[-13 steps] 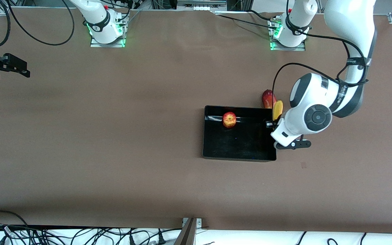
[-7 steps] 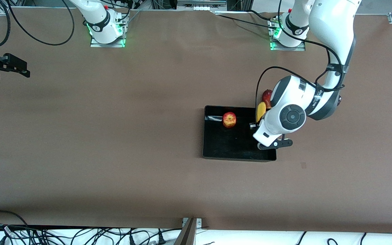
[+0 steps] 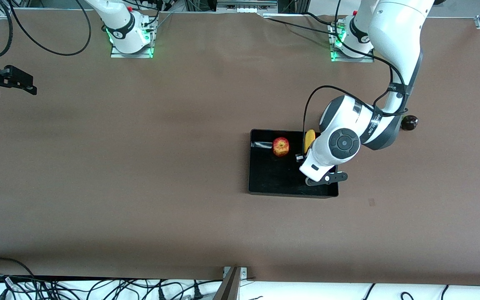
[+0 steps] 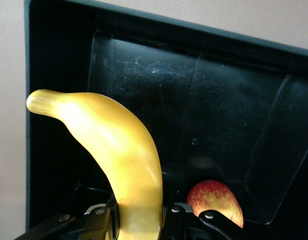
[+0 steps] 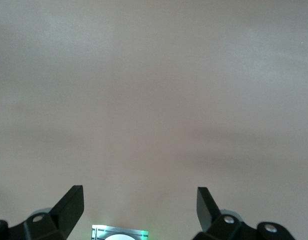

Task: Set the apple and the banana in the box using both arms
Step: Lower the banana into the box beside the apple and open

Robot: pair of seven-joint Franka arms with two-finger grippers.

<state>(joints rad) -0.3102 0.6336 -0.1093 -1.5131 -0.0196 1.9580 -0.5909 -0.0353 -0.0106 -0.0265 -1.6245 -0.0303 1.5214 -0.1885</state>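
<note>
Front view, field notes. Black box (image 3: 265, 183) right of centre in the frame, resting on the brown table (image 3: 140, 166). Apple (image 3: 281, 146) lying inside the box, in its upper left part, close to the wall farthest from the camera; stem dimple facing up. Left arm (image 3: 394, 37) entering from its base at the upper right, bent down over the box's upper right portion. Left gripper (image 3: 302, 157) mostly masked by the wrist; clenched around the banana (image 3: 309, 141), only the yellow upper end poking out above the wrist, over the box interior beside the apple. Small dark round fruit (image 3: 409, 122) on the table to the right of the left arm's elbow, outside the box; colour hard to judge in the arm's shadow, possibly deep red.

Left wrist view: banana (image 4: 119, 150) clamped at its lower end between the fingers (image 4: 101, 220), curving upward with its paler tip free, hanging above the glossy box floor (image 4: 204, 100). Apple (image 4: 216, 200) visible low in the frame, on the box floor, apart from the banana.

Right gripper (image 3: 15, 79) at the far left edge of the front view, over bare table well apart from the box, waiting. Right wrist view: both fingers (image 5: 69, 205) spread wide, nothing between them, plain table below.
</note>
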